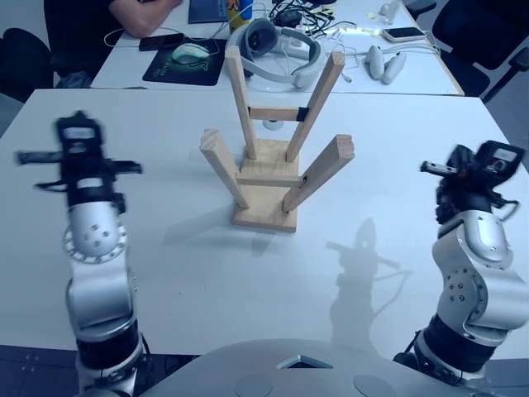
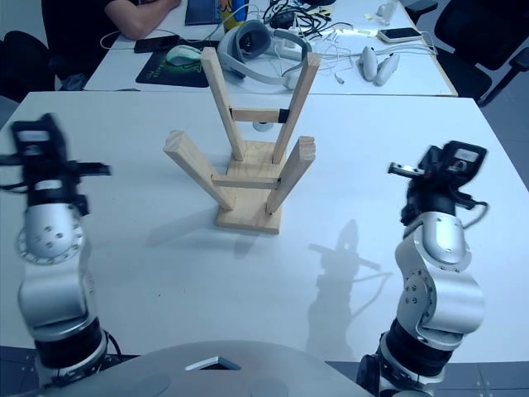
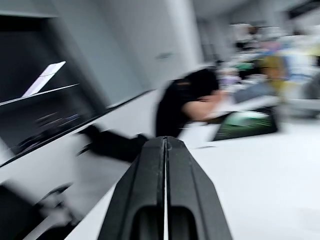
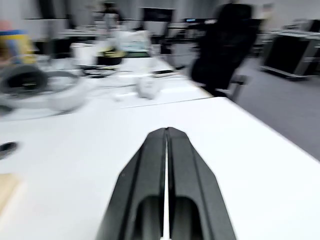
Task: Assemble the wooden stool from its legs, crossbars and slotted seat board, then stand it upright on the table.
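The wooden stool (image 1: 266, 178) rests upside down in the middle of the white table (image 1: 165, 265), its seat board (image 1: 263, 217) flat on the surface. Its legs point upward and outward, joined by a far crossbar (image 1: 274, 113) and a near crossbar (image 1: 269, 177). My left gripper (image 3: 165, 144) is raised over the table's left side, well clear of the stool, shut with nothing in it. My right gripper (image 4: 166, 134) is raised over the right side, also apart from the stool and shut on nothing. From the head camera, the left gripper (image 1: 78, 141) and right gripper (image 1: 473, 164) flank the stool.
A second table behind carries a white headset (image 1: 273, 45), two white controllers (image 1: 384, 59), a mouse (image 1: 190, 51) on a dark mat, a phone (image 1: 403, 34) and cables. A person's arm rests at its far left. Bare tabletop lies around the stool.
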